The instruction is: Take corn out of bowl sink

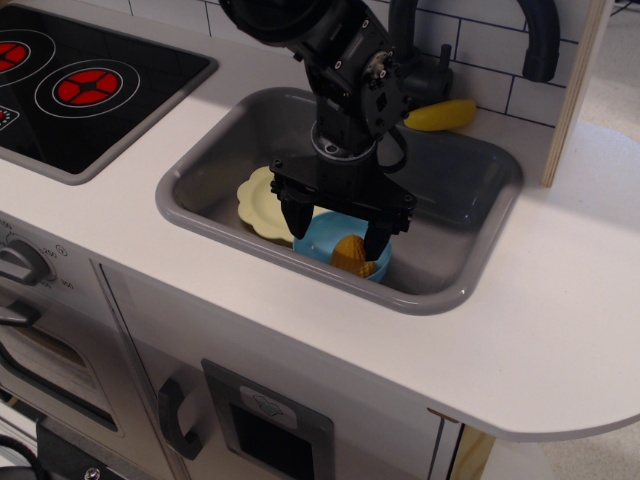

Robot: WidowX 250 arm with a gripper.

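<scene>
The gripper (336, 226), jaws spread and gripping nothing, is hanging directly over the bowl (322, 238), the upright corn (352, 255) lying beside its right finger.

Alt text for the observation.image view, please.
A black robot gripper reaches open into a light blue bowl holding a yellow-orange toy corn, inside a grey sink. A pale yellow plate lies beside the bowl.

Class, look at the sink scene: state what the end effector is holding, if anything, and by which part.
Nothing is held yet. The open end effector straddles the corn inside the bowl, fingers not closed on it.
</scene>
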